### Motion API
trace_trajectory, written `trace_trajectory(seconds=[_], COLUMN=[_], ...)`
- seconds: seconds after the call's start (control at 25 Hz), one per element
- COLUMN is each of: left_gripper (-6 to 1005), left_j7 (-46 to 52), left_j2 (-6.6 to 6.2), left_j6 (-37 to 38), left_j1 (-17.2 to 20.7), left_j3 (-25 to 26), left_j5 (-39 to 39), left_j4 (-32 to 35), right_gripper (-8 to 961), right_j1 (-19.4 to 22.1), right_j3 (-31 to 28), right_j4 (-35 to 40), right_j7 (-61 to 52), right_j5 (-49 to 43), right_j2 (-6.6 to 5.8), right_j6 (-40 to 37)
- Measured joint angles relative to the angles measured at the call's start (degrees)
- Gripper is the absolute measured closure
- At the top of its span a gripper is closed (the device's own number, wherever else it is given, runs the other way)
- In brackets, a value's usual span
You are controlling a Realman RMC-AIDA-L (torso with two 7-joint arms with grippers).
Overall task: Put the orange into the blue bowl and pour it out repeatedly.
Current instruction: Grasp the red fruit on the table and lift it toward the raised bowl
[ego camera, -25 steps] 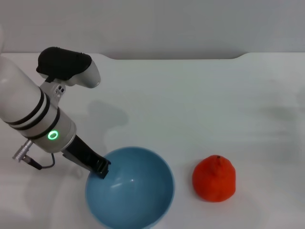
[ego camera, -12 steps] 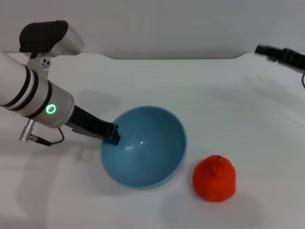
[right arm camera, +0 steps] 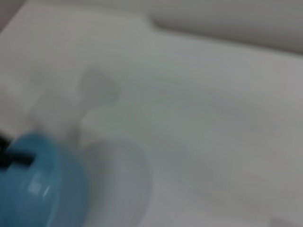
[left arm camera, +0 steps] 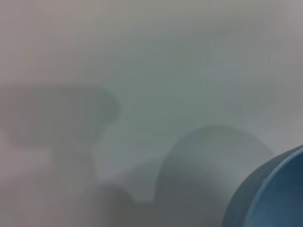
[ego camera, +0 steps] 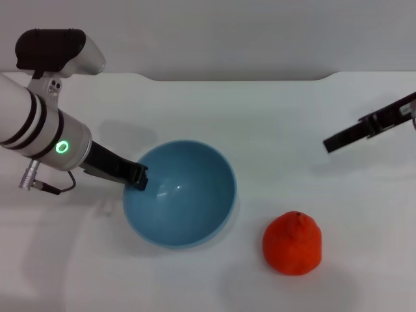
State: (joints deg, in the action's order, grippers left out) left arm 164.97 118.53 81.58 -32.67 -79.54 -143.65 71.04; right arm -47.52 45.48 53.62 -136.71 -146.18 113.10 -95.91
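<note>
- My left gripper (ego camera: 138, 178) pinches the left rim of the blue bowl (ego camera: 185, 198), one black finger inside the wall and the rest outside, holding the bowl lifted above its shadow and tipped so the glossy inside faces up and toward me.
- My left wrist view catches only a curved slice of that bowl's (left arm camera: 272, 194) outer wall and rim, with its grey shadow on the table (left arm camera: 156, 71).
- My right gripper (ego camera: 338, 141) hangs out over the right side of the table, well apart from bowl and fruit; I cannot tell whether its jaws are spread or pressed together.
- My right wrist view shows the bowl (right arm camera: 40, 189) in the lower left corner, with a dark finger (right arm camera: 16, 158) at its rim.
- Count: one blue bowl, one orange (ego camera: 292, 243), two grippers.
- The orange sits on the white table (ego camera: 273, 117), outside the bowl, near its lower right and not touching it, stem nub up.
- Against half a second ago: the bowl has shifted left, and faces more upward; my right gripper has come lower and further in from the far right edge; the orange has not moved.
</note>
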Motion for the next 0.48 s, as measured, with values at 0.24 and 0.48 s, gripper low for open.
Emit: trace_trajectory(seconds=[0.24, 0.48], left_gripper=[1000, 1000], left_j7=[0.0, 0.0], left_j2=[0.09, 0.13], left_j6=[-0.2, -0.2], left_j1=[-0.8, -0.8], left_j3=[-0.4, -0.5], left_j5=[-1.9, -2.1], left_j4=[-0.2, -0.7], right_gripper=[378, 378], right_j1=[0.1, 0.5], right_j3=[6.8, 13.6], right_j4=[4.6, 6.3], right_j7=[-2.9, -5.3], right_j5=[-0.3, -1.5], right_j2=[2.69, 4.97], right_j6=[-3.7, -5.0])
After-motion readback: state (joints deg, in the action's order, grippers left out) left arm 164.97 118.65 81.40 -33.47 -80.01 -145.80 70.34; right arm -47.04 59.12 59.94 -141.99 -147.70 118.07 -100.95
